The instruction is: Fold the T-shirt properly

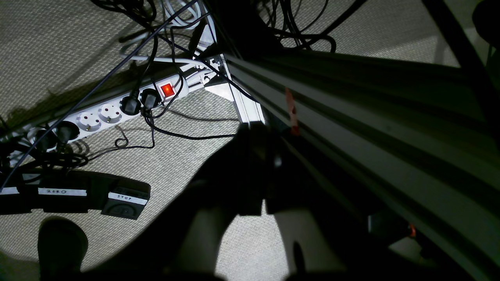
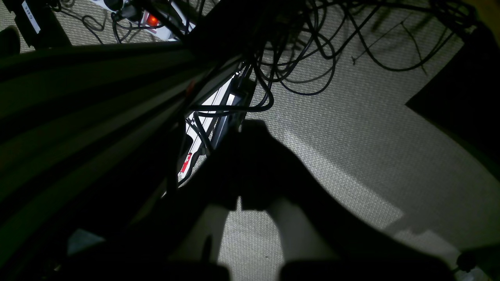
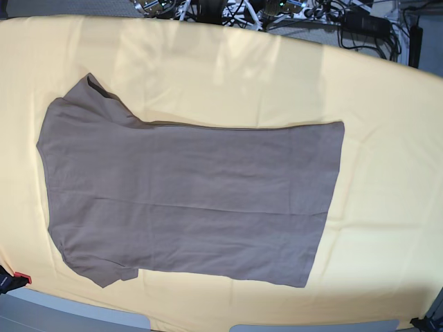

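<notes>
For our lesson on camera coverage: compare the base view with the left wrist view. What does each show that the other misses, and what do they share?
Only the base view shows the T-shirt, spread flat on the yellow cloth.

Only the left wrist view shows the shut left claw close up above carpet, a white power strip with a lit red switch, and a metal frame rail.

Both share only tangled cables and the left claw; the base view shows both claws at its top edge.

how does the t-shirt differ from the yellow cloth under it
The T-shirt is taupe; the yellow cloth is pale yellow. The T-shirt is smaller and lies on top; the cloth spreads past it on every side. The T-shirt has sleeves and a shaped outline; the cloth is a plain sheet. Both lie flat.
</notes>
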